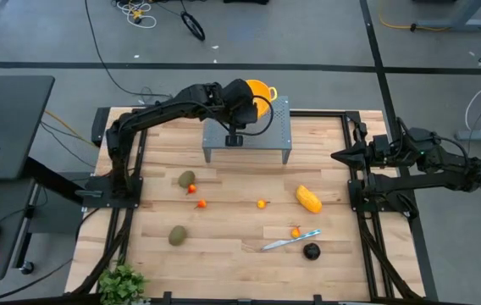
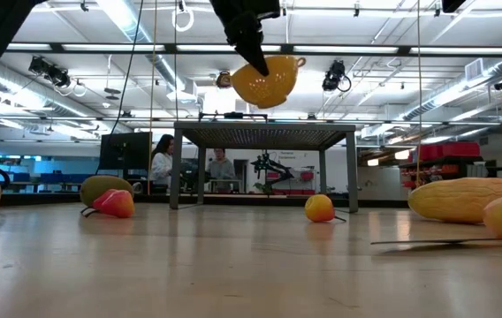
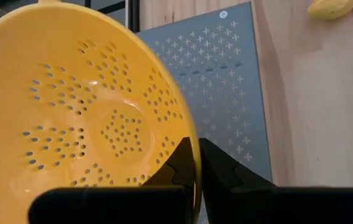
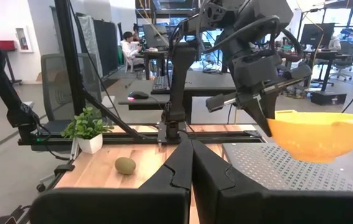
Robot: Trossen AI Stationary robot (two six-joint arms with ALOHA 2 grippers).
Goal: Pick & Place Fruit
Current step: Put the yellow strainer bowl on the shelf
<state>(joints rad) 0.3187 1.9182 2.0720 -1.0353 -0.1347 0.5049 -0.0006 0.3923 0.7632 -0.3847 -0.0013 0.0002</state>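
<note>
My left gripper (image 1: 253,102) is shut on a yellow perforated bowl (image 1: 260,90), held in the air over the grey perforated stand (image 1: 247,135) at the table's far middle. The fruit lies on the wood, untouched. Two olive-brown ovals (image 1: 187,179) (image 1: 177,235) are at the left and a yellow-orange oblong (image 1: 308,199) at the right. A dark round one (image 1: 311,251) is near the front, and small orange-red ones (image 1: 201,203) (image 1: 262,203) lie between. My right gripper (image 1: 335,156) waits shut at the table's right edge. My left gripper pinches the bowl's rim (image 3: 189,134), one finger inside the wall and one outside. The fingers (image 4: 265,121) slant down onto the rim from the table's left side. The bowl (image 2: 266,79) hangs clear above the stand, slightly tilted, its open side up.
A slim knife (image 1: 290,241) lies near the front right beside a small orange fruit (image 1: 295,231). A potted plant (image 1: 122,284) stands at the near left corner. People sit at desks (image 2: 189,163) beyond the table. Black frame rails run along both sides.
</note>
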